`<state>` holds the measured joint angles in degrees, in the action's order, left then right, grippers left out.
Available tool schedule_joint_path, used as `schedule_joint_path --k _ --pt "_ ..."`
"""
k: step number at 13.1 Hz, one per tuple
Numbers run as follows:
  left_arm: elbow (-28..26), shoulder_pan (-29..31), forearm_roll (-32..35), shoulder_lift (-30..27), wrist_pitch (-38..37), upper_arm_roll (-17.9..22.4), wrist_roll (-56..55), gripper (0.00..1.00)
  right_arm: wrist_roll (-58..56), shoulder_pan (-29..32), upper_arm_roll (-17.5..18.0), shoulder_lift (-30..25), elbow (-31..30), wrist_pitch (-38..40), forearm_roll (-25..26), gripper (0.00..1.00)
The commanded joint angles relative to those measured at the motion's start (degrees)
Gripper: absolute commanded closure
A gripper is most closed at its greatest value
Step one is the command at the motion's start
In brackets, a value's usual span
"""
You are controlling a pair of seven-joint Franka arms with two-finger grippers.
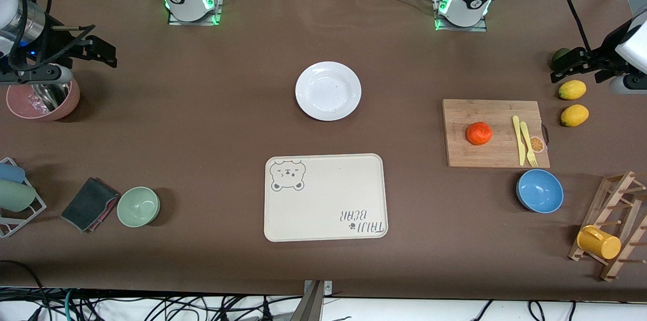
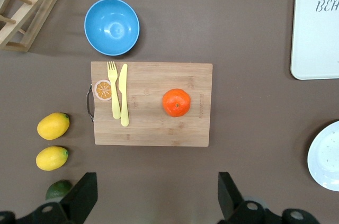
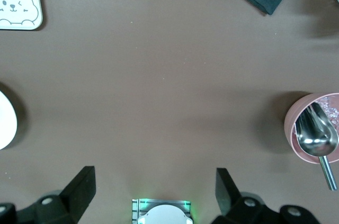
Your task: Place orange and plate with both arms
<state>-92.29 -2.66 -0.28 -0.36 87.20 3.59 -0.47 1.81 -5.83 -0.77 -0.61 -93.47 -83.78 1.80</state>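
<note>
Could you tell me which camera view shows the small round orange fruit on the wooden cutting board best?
The left wrist view: the small round orange fruit sits large and unobstructed on the wooden cutting board. The front view shows it smaller; the right wrist view misses it.

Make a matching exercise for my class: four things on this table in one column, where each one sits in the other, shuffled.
Things:
1. orange
2. plate
3. scoop
4. yellow mug

Places:
A. in the pink bowl
B. on the wooden rack
C. on the cutting board
D. on the bare table, between the arms' bases and the tray

Pairs: 1-C, 2-D, 3-A, 4-B
</note>
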Motion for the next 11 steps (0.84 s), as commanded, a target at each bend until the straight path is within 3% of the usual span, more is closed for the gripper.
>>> schedule_joint_path --k 1,7,11 --pt "1.5 0.55 -0.51 0.53 -1.24 -0.16 0.39 0.0 -0.49 0.02 -0.02 -0.09 0.92 1.08 -0.83 0.0" --pt "1.41 0.2 -0.77 0.79 -1.42 -0.34 1.61 0.0 -0.49 0.02 -0.02 -0.09 0.92 1.08 -0.83 0.0" --pt "1.32 0.2 -1.21 4.12 -1.51 -0.34 6.01 0.0 -0.49 0.02 -0.02 -0.01 0.92 1.08 -0.83 0.0"
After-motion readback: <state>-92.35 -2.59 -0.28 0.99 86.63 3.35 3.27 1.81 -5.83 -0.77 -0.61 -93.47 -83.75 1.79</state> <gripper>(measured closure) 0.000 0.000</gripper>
